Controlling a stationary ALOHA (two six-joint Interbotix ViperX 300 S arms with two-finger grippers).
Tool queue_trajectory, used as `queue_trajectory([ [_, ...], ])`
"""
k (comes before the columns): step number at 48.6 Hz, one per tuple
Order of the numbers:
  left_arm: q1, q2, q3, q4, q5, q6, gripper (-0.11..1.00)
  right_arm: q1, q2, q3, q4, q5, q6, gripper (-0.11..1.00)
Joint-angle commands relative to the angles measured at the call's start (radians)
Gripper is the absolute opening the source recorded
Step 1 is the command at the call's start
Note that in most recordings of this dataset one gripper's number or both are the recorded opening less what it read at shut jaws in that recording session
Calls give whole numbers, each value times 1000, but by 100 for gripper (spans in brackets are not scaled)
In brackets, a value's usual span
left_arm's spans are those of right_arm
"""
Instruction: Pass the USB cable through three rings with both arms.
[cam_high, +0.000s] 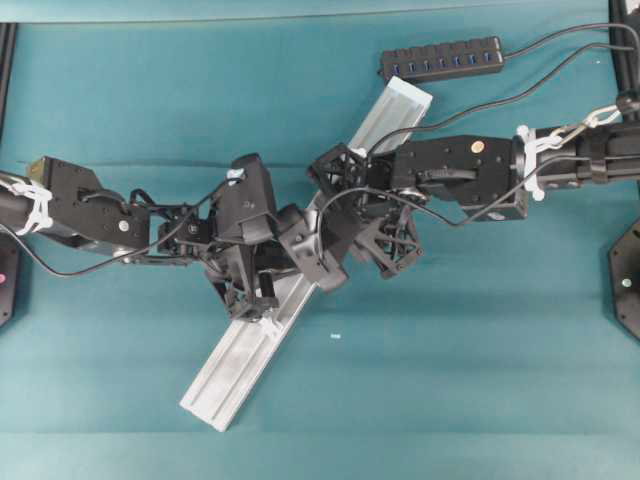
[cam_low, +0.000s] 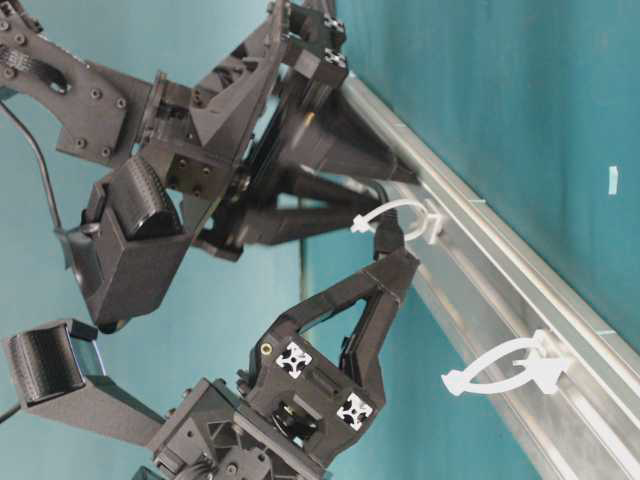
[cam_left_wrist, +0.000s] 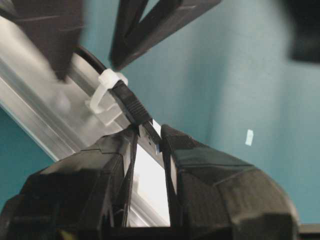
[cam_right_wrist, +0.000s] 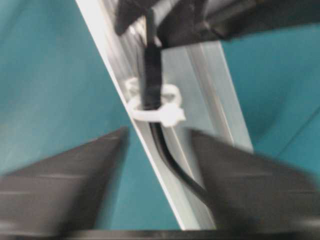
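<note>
The USB cable (cam_right_wrist: 172, 165) lies along the silver rail (cam_high: 235, 370), and its black plug (cam_left_wrist: 132, 107) pokes out through a white ring (cam_left_wrist: 102, 85). My left gripper (cam_left_wrist: 150, 137) is shut on the plug's metal tip just past that ring. In the table-level view the same ring (cam_low: 405, 212) sits around the plug, and a second ring (cam_low: 510, 368) further along the rail holds nothing. On the ring's other side my right gripper (cam_right_wrist: 157, 134) is open, its fingers standing wide on either side of the cable and the ring (cam_right_wrist: 160, 114). No third ring shows.
A black multi-port hub (cam_high: 440, 58) lies at the back, right of the rail's far end. A small white scrap (cam_high: 335, 336) sits on the teal cloth right of the rail. Both arms crowd the rail's middle.
</note>
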Motion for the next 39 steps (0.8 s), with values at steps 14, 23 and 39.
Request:
queue_trajectory([
  [14, -29, -49, 3, 3, 43, -44, 17, -5, -71, 8, 2, 0, 86, 90],
  [23, -37, -74, 20, 3, 77, -84, 15, -6, -101, 41, 2, 0, 101, 90],
  [39, -94, -103, 67, 3, 94, -149, 14, -67, -201, 115, -2, -2, 144, 90],
])
